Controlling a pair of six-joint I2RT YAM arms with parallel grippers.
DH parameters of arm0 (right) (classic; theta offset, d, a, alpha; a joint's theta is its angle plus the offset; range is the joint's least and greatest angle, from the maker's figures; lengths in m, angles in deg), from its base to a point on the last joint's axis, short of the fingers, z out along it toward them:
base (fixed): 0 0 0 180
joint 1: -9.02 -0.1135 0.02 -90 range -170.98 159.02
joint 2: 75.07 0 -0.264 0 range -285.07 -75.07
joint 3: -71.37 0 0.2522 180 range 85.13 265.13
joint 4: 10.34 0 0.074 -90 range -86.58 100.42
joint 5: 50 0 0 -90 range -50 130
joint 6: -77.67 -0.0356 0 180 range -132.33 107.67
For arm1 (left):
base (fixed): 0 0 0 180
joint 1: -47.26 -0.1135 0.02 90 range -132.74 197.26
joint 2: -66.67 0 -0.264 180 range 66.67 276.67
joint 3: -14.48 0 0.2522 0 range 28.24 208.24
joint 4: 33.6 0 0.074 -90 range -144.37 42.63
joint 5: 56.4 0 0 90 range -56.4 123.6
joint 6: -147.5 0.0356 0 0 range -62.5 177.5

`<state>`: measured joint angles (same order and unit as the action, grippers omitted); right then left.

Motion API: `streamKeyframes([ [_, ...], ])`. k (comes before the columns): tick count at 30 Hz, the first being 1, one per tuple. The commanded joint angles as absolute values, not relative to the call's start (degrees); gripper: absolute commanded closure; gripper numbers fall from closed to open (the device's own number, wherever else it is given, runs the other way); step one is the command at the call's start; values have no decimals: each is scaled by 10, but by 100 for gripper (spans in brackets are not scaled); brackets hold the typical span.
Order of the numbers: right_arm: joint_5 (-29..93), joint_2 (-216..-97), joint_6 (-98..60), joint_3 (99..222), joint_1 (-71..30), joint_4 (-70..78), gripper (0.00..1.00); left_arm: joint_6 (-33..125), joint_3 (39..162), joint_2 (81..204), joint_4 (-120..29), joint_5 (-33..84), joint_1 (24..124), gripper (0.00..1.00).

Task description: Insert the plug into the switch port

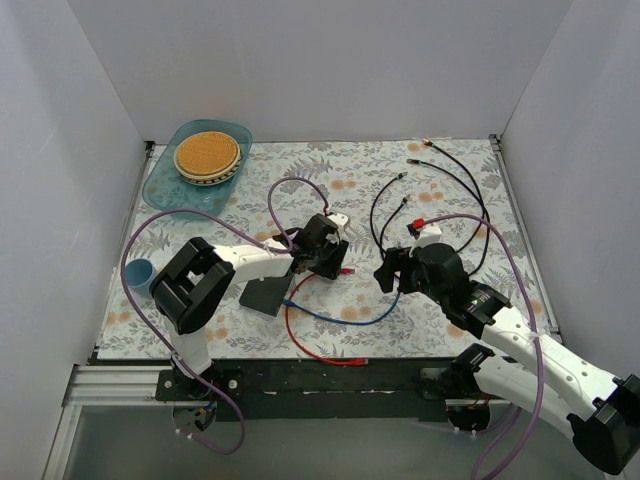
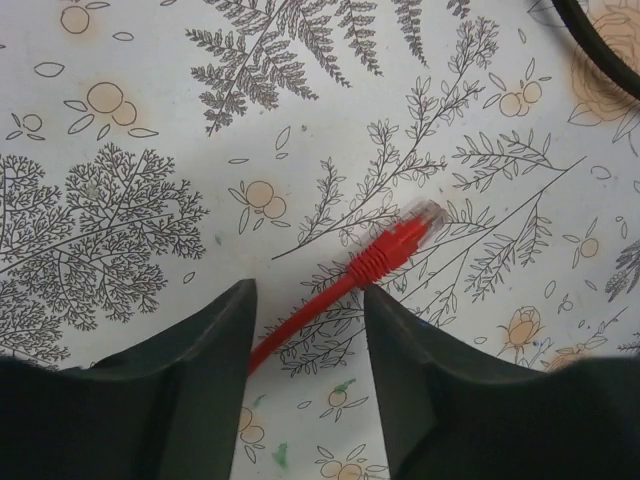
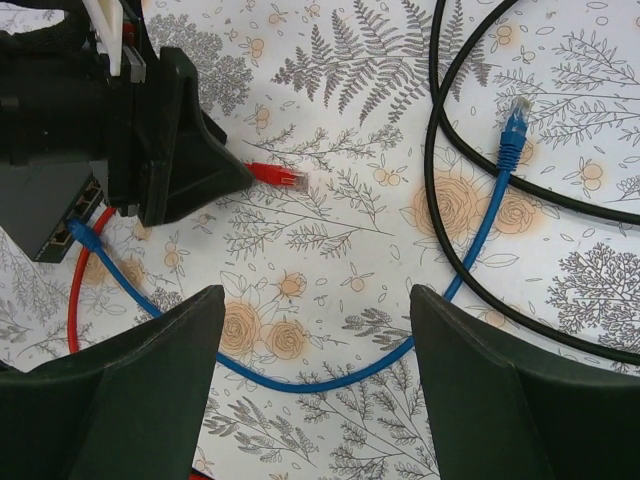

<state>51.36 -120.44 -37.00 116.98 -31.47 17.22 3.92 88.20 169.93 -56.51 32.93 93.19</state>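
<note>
The left gripper [image 2: 309, 293] is hovering low with its jaws parted, and the red cable [image 2: 300, 322] is running up through the gap between them; the gap looks wider than the cable, so it is probably not being pinched, though the lower stretch is slipping out of sight beneath one finger. Just beyond the fingertips the red plug [image 2: 405, 238] is lying flat on the floral table cover [image 2: 120, 120], its long axis slanting away from the gripper and its clear tip pointing outward. The switch [image 1: 263, 295] is sitting on the opposite side, back toward the left arm's base and close beside that gripper, with a blue plug [image 3: 80, 236] already sitting in one socket. So the plug is facing away from the ports and will likely need turning round. The right gripper [image 3: 318, 296] is hanging released and empty over the blue cable [image 3: 330, 378], farther from the switch than the left.
</note>
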Motion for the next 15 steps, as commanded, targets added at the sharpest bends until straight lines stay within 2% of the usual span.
streamKeyframes([
  [1, 507, -1195, -364, 1160, -307, 166, 19, 63, 889, 1714, -557, 369, 938, 64],
  [9, 510, -1188, -361, 1158, -298, 174, 20, 77, 899, 1750, -573, 380, 943, 99],
  [15, 510, -1175, -362, 1158, -295, 178, 20, 56, 967, 1756, -585, 440, 941, 100],
])
